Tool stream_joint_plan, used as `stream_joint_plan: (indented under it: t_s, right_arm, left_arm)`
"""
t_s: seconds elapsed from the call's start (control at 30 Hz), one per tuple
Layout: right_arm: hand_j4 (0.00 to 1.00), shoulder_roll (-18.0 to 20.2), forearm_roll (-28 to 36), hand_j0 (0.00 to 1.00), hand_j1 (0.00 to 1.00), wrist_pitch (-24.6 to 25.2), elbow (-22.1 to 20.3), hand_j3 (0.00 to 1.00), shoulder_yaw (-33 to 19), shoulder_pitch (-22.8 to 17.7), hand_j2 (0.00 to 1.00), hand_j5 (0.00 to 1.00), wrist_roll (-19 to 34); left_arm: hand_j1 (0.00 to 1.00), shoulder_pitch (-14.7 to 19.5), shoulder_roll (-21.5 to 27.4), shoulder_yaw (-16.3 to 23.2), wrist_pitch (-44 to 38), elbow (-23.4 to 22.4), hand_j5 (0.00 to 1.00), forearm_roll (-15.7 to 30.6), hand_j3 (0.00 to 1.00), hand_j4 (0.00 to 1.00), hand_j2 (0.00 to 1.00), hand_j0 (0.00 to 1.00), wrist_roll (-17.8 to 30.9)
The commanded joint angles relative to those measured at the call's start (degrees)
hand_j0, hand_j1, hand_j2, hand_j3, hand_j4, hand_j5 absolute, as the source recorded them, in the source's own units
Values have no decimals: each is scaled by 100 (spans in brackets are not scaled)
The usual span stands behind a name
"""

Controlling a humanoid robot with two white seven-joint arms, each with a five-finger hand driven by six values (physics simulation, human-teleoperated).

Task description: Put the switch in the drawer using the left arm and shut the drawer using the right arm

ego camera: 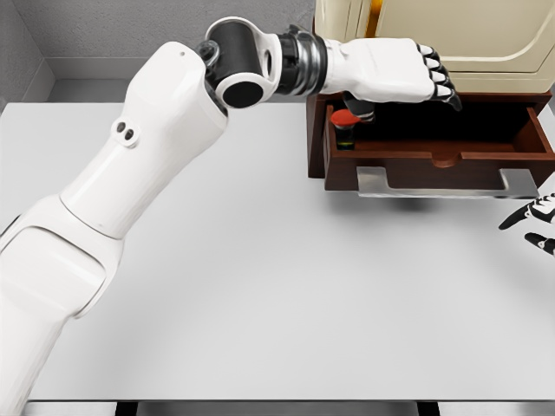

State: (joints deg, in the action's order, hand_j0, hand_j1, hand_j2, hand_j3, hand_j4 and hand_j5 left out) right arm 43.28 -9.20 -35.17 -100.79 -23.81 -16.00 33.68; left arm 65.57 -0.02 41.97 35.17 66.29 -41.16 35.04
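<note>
- One switch (346, 120), red-capped on a dark body, was seen standing upright inside the left end of the open drawer (434, 159).
- The left hand (395, 71) was held just above it, fingers curled downward and nothing gripped; the thumb hung near the red cap, and contact could not be told.
- The placing step was judged nearly done; the left arm would next need lifting clear of the drawer.
- One handle (447, 182) was counted on the drawer front.
- Only the right hand's (532, 224) spread fingertips were seen at the right edge, near the handle, suited for the closing push.
</note>
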Motion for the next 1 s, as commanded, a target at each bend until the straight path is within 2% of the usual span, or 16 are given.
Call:
stream_joint_plan:
  t_s: [0.0,0.1,0.23,0.27,0.33,0.37,0.43,0.5,0.53,0.6,0.67,0.77,0.8,0.83,0.9,0.97]
  right_arm:
    - [56,5,42,56,56,17,-2,56,8,0,56,56,-2]
    - [56,14,42,56,56,17,-2,56,-1,0,56,56,-2]
    - [56,14,42,56,56,17,-2,56,8,-9,56,56,-2]
    - [56,14,42,56,56,17,-2,56,-1,-9,56,56,-2]
    - [56,14,42,56,56,17,-2,56,8,-9,56,56,-2]
    - [56,14,42,56,56,17,-2,56,8,-9,56,56,-2]
    - [56,5,42,56,56,17,-2,56,8,-17,56,56,-2]
    - [56,14,42,56,56,17,-2,56,-1,-18,56,56,-2]
    - [56,14,42,56,56,17,-2,56,-1,-18,56,56,-2]
    - [56,14,42,56,56,17,-2,56,8,-18,56,56,-2]
    - [56,14,42,56,56,17,-2,56,-1,-18,56,56,-2]
    - [57,14,42,57,57,17,-2,57,-1,-18,57,57,15]
    - [57,14,42,57,57,17,-2,57,-1,-18,57,57,33]
    - [57,14,42,57,57,17,-2,57,-1,-18,57,57,33]
    - [57,14,42,57,57,17,-2,57,-1,-18,57,57,42]
    - [57,14,42,57,57,17,-2,57,-10,-18,57,57,51]
  left_arm:
    - [97,0,2,-5,-17,121,97,99,97,97,97,97,-4]
    - [98,9,2,39,-17,718,98,151,98,98,98,98,-4]
    - [100,79,2,153,-17,1237,100,934,100,100,100,100,-4]
    - [100,97,168,153,-17,1237,100,1232,100,100,100,100,-4]
    - [100,53,581,145,-17,1229,100,1391,100,100,100,100,-4]
    - [100,-9,845,145,-17,1211,100,1846,100,100,100,100,-4]
    - [100,9,1881,162,-17,1264,100,4465,100,100,100,100,-4]
    - [100,202,2778,180,-17,1246,100,4810,100,100,100,100,-4]
    - [100,193,3051,425,-17,1237,100,5011,100,100,100,100,-4]
    - [100,202,3789,1533,-17,1369,100,6751,100,100,100,100,-4]
    - [100,193,4308,1998,-17,1949,100,7358,100,100,100,100,-4]
    - [100,176,4475,2280,-17,2449,100,7543,100,100,100,100,-4]
    - [100,158,4475,2280,-552,2608,100,7543,100,100,100,100,-4]
    - [100,-17,4449,2272,-740,2600,100,7657,100,100,100,100,-4]
    - [100,-61,4423,2272,-757,2547,100,8228,100,100,100,100,-4]
    - [100,-35,4396,2272,-1626,2494,100,8211,100,100,100,100,-4]
